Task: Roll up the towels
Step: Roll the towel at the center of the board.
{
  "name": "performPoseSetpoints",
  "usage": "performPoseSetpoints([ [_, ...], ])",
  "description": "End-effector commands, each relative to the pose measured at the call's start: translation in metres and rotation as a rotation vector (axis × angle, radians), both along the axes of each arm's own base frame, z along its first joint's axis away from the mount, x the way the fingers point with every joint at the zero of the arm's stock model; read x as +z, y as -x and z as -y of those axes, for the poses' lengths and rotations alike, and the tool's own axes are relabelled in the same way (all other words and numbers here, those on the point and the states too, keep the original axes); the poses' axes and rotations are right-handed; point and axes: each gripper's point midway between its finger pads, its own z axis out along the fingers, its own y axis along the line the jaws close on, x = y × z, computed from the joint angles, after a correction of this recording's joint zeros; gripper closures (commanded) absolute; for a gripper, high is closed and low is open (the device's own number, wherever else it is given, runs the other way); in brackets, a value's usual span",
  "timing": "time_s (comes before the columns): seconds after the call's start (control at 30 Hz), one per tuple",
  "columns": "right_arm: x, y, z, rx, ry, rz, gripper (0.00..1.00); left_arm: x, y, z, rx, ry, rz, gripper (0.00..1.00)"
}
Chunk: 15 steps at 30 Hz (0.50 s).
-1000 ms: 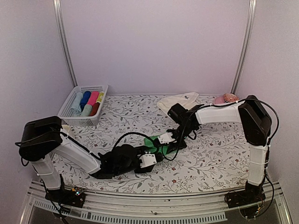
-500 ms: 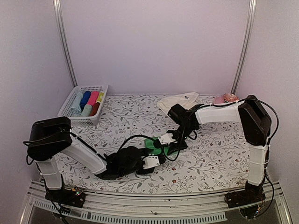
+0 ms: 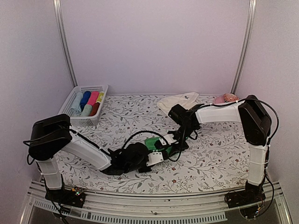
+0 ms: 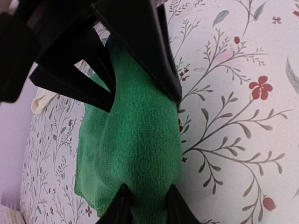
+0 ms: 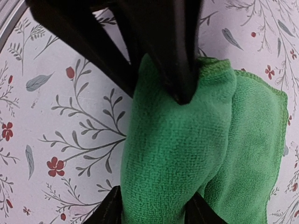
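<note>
The green towel point(image 3: 151, 142) lies partly rolled in the middle of the table point(image 3: 215, 154). The left gripper point(image 4: 146, 207) is clamped on one end of the roll, with a finger pressing the cloth on each side. The right gripper point(image 5: 154, 212) grasps the same roll from the opposite end (the two grippers come near each other over it), and the cream towel point(image 3: 180, 101) lies unrolled near the far edge, well apart.

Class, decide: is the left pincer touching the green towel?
Touching. The left wrist view shows the green towel pinched between the two fingertips of the left pincer.
</note>
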Motion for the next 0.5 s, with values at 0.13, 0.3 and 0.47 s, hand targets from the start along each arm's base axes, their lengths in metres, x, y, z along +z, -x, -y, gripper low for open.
performPoseSetpoints([
  [0.13,0.0,0.003,0.03,-0.043,0.028,-0.007,0.44,-0.038,0.021,-0.006,0.009,-0.054,-0.319,0.75],
  [0.3,0.012,-0.004,0.036,-0.045,-0.027,0.041,0.36,-0.036,0.02,-0.007,0.031,-0.016,-0.387,0.75],
  [0.47,0.022,-0.014,0.037,-0.074,-0.071,0.061,0.32,-0.037,0.019,-0.007,0.041,-0.014,-0.411,0.75],
])
